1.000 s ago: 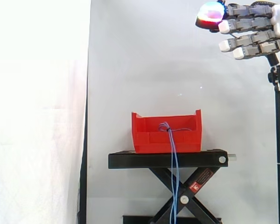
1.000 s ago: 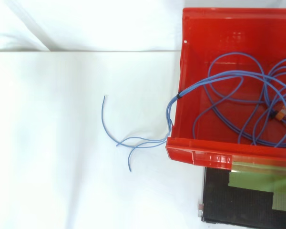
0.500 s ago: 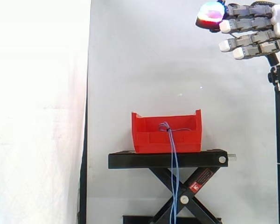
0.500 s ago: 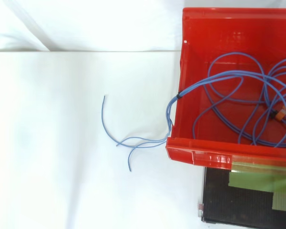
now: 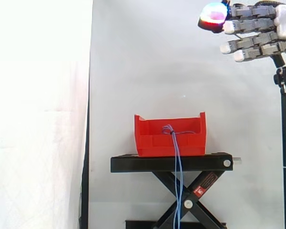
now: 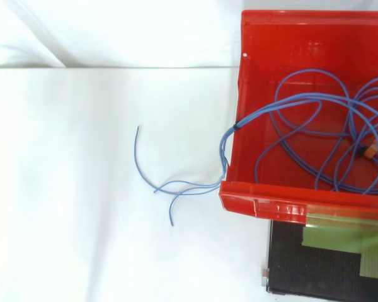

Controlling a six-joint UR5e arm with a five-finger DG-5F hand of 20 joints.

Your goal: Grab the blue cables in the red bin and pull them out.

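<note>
against the white curtain (image 5: pixel 148 57) the empty, straight-fingered hand (image 5: pixel 264 28) has edged slightly left.

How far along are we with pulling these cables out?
Done: nothing. The blue cables lie coiled in the red bin, with some ends draped over its wall. In hand: nothing. The hand is open, high above the bin. Left: descend, grab, pull out.

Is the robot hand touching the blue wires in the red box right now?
No, in the side view the hand hangs open high above and right of the red bin, well clear of the blue cables.
</note>
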